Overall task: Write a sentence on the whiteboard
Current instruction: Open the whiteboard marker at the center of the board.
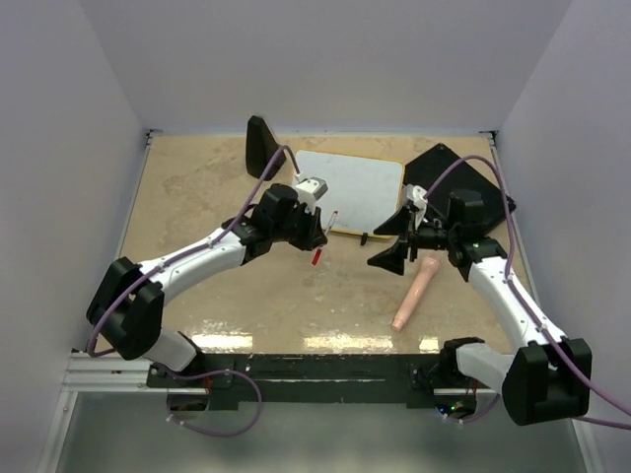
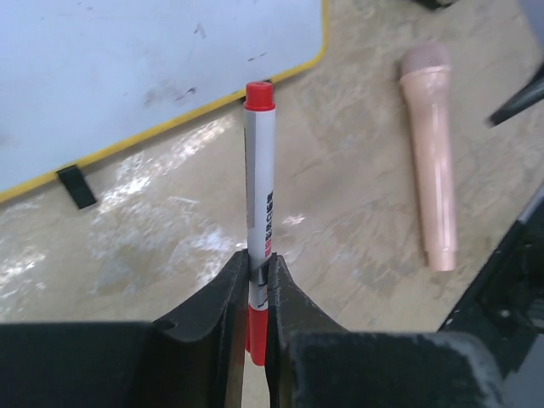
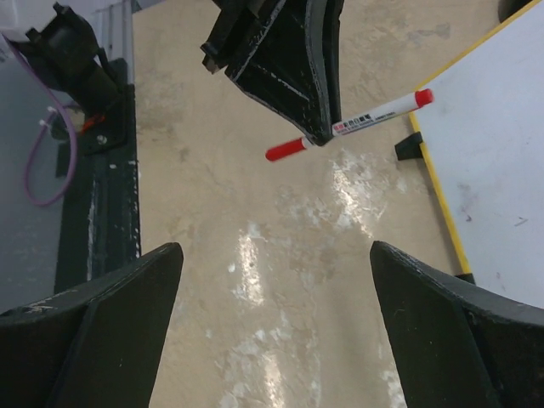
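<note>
The whiteboard (image 1: pixel 355 187), glossy white with a thin yellow rim, lies flat at the back middle of the table. The sentence is out of view: the board's face (image 2: pixel 119 68) shows only faint dark smudges. My left gripper (image 1: pixel 317 236) hovers just off the board's near edge, shut on a white marker (image 2: pixel 259 187) with red ends that sticks out past the fingertips. The right wrist view shows that marker (image 3: pixel 361 119) clamped crosswise in the left fingers (image 3: pixel 293 68). My right gripper (image 3: pixel 276 251) stands wide open over bare table, to the right of the left gripper (image 2: pixel 259 259), holding nothing.
A pale pink cylinder (image 1: pixel 414 291) lies on the table under the right arm, also in the left wrist view (image 2: pixel 433 161). A black pad (image 1: pixel 449 172) lies at the board's right and a black upright piece (image 1: pixel 261 143) at its back left. White walls enclose the table.
</note>
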Tool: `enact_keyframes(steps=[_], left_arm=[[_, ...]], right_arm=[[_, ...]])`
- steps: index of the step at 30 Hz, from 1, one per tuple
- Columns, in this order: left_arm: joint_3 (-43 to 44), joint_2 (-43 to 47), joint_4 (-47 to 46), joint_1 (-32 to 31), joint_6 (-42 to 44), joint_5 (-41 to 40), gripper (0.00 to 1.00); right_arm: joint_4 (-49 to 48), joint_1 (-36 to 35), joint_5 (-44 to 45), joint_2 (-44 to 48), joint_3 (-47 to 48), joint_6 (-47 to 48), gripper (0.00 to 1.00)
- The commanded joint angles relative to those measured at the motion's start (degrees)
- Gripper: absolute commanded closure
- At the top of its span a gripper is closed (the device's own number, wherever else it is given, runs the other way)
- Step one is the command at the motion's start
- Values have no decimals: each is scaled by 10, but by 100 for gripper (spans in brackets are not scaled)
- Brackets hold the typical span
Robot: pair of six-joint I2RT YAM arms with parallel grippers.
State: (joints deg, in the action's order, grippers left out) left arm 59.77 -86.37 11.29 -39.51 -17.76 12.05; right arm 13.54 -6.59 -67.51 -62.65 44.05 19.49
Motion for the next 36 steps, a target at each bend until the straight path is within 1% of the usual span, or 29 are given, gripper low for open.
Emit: enact_keyframes(steps=[1,2,3,4,5,6,8,10,14,16,22,23,25,26,28,29,30,31,33,34,36], left_arm=[[-52,34,-251,-1,-143,78,100],[-68,34,-312,-1,-176,82,100],[-76,32,-339,-2,-192,82,100],[-90,30,-364,-3,-205,82,100],[-97,26,-408,-6,-231,75,100],[-102,23,-426,-7,-242,71,100],[-118,15,-481,-14,-270,61,100],[-120,7,-501,-19,-283,53,100],[-117,-11,-528,-36,-301,27,100],[-117,-15,-534,-40,-305,20,100],[-117,-21,-550,-51,-313,-12,100],[-117,-21,-551,-51,-315,-15,100],[-115,-25,-552,-52,-321,-18,100],[-115,-26,-554,-52,-321,-19,100],[-115,-25,-551,-53,-322,-26,100],[-115,-23,-550,-54,-321,-32,100],[-117,-23,-550,-54,-320,-35,100],[-117,-22,-550,-53,-320,-42,100],[-116,-24,-551,-54,-319,-43,100],[-115,-26,-551,-54,-320,-41,100],[-115,-25,-551,-53,-321,-41,100]], right_arm=[[-237,-34,37,-16,-45,-263,5],[-263,-40,48,-17,-52,-295,5],[-285,-45,85,-17,-59,-355,5],[-317,-51,100,-12,-69,-376,5],[-326,-53,118,-9,-74,-392,4],[-334,-54,138,-7,-78,-419,3],[-340,-55,183,-5,-83,-435,3],[-347,-57,205,-10,-89,-444,3],[-347,-64,213,-40,-88,-449,5],[-347,-72,214,-47,-86,-450,8],[-352,-76,205,-59,-86,-454,25],[-352,-76,203,-60,-87,-455,31],[-354,-77,199,-60,-87,-457,37],[-355,-78,197,-61,-86,-459,47],[-359,-79,187,-61,-87,-461,56],[-360,-79,186,-61,-87,-461,63],[-359,-80,182,-60,-85,-459,66],[-358,-79,180,-59,-85,-459,73],[-356,-79,173,-58,-83,-455,79],[-356,-80,164,-56,-83,-452,86],[-355,-80,157,-54,-79,-440,92]])
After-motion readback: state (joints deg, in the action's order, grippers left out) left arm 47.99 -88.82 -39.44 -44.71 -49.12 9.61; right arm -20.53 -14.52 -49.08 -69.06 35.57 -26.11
